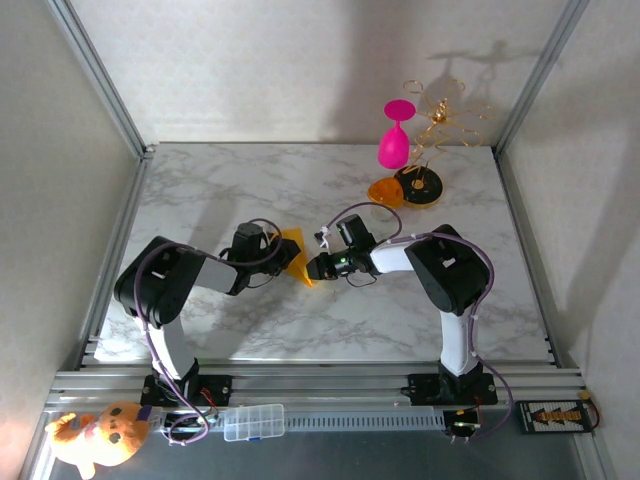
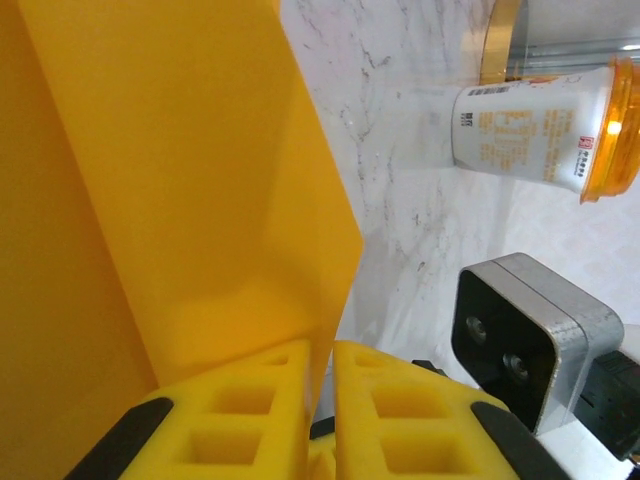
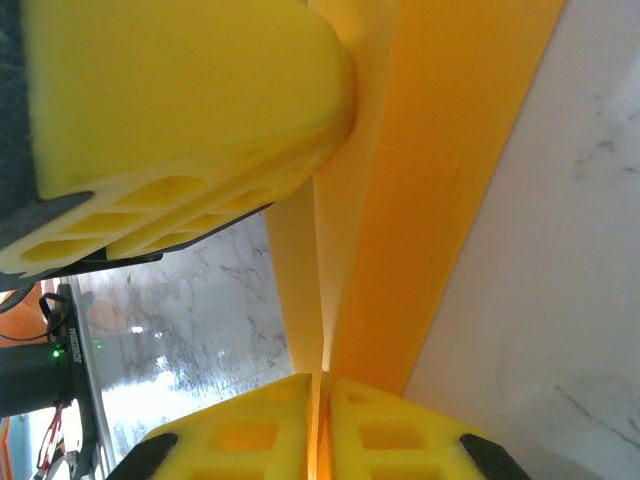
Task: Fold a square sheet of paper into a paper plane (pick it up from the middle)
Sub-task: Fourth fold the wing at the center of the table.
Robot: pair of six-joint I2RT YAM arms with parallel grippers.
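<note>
Where the two arms meet near the middle of the worktop, the paper stands between them, folded and pinched from one side. Nearly closed, the left end effector sits at one edge of the sheet, which spreads up and leftward beyond its yellow fingers. Likewise narrow, the right end effector grips a layered fold running away from its fingertips. A cup sits toward the far right corner.
</note>
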